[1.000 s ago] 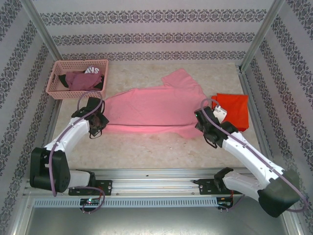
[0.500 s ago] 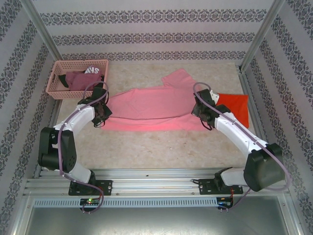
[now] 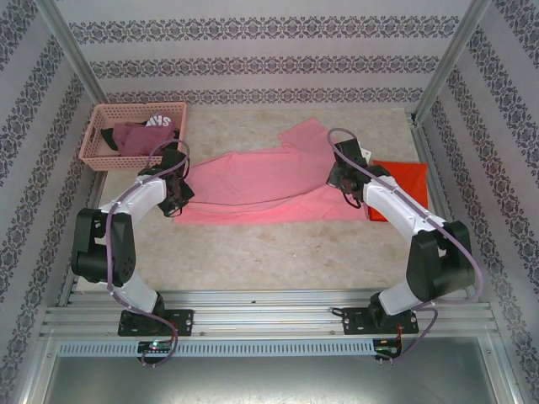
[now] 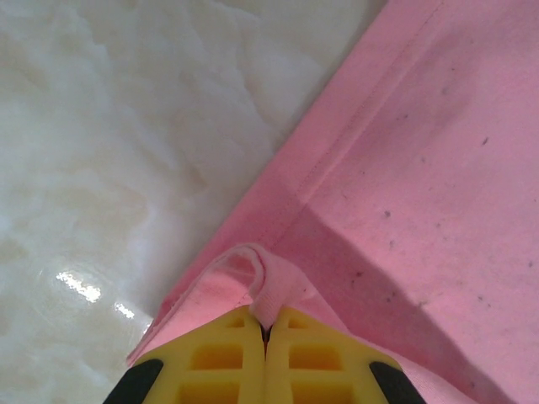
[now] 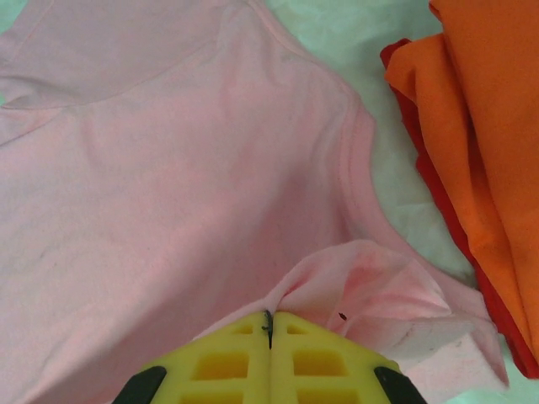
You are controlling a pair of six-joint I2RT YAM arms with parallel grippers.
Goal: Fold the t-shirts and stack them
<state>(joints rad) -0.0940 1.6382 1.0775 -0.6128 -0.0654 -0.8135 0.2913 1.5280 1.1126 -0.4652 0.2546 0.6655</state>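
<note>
From above, the pink tee (image 3: 253,181) lay spread left to right across the middle of the table (image 3: 278,252). The left claw (image 3: 179,200) sat at the tee's left end and the right claw (image 3: 339,181) at its right end, both over the cloth's near side. The orange tee (image 3: 400,189) lay folded just right of the right claw, at the table's right side. A basket (image 3: 93,139) of dark garments stood at the far left corner, close by the pink tee's left end.

In the left wrist view, the left claw (image 4: 266,324) was fully closed, with a small pucker of the pink tee (image 4: 404,168) pinched between its yellow pads. The stitched hem ran diagonally up and away from the claw, with bare table (image 4: 126,126) to its left.

In the right wrist view, the right claw (image 5: 269,320) was likewise closed tight on a bunched fold of the pink tee (image 5: 168,185). The rest of that tee spread ahead and to the left. The orange tee (image 5: 480,126) lay to the right, just beside the pinched fold.
</note>
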